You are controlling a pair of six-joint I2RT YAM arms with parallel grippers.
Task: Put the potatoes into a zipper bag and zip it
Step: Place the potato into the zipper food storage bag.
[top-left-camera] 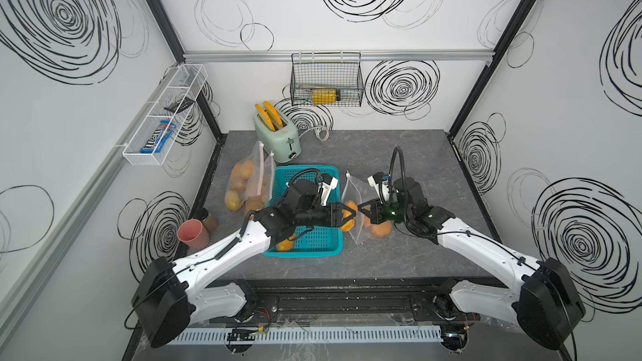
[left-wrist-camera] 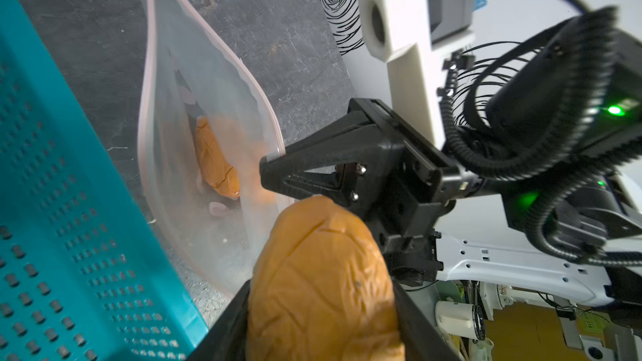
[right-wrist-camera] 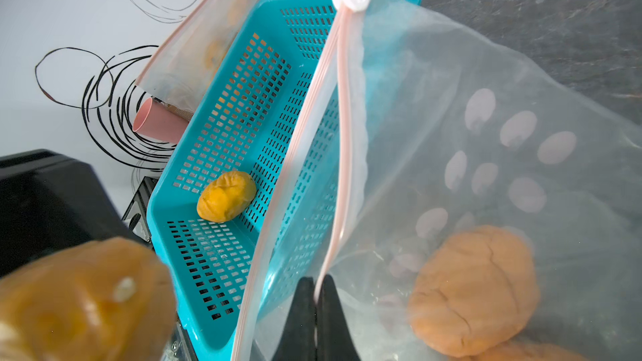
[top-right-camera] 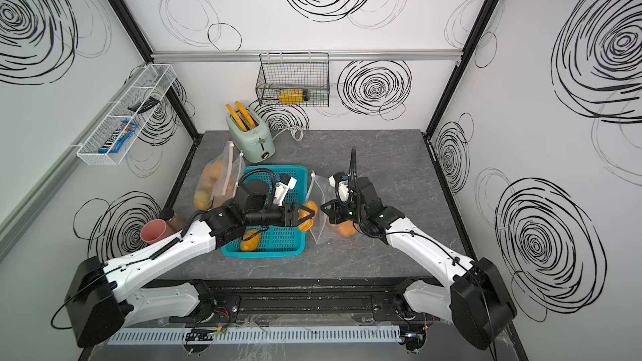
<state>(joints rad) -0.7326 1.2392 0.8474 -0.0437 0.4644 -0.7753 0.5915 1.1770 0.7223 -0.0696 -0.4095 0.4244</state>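
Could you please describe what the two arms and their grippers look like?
The left arm and right arm have white shell links and bulky black base housings. The left gripper and right gripper are black, with tapered open-frame fingers. A ribbed black hose feeds a white camera mount on each. Green lights glow behind the right gripper.

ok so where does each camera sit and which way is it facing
Top views: overhead behind the arms' bases, looking down at the table; both arms, left gripper and right gripper show.
Left wrist: on the left arm, facing the open zipper bag; its fingers around the held potato show.
Right wrist: on the right arm, facing along the zipper toward the basket; its shut fingertips show.
Shared: both wrist views show held potato, zipper bag, basket.
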